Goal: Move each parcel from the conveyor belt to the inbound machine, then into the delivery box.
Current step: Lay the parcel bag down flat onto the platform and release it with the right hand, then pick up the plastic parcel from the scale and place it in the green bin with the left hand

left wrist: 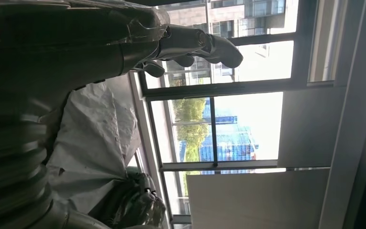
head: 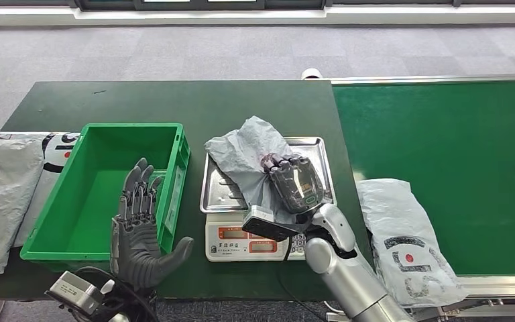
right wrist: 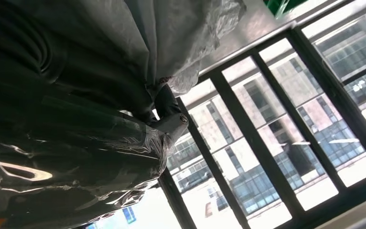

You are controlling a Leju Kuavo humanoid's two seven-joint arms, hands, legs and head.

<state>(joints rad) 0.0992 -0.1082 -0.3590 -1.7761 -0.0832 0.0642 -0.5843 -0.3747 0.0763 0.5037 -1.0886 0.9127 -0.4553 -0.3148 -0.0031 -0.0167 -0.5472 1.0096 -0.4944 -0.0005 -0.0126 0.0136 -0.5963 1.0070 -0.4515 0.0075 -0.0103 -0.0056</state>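
- scale [head: 249, 243] front panel has two orange display windows with a line of small print below the left one, way too tiny to read
- white parcel [head: 409, 245] at about 3 o'clock from the scale has a black graphic with a red dot, no legible lettering
- nothing else readable
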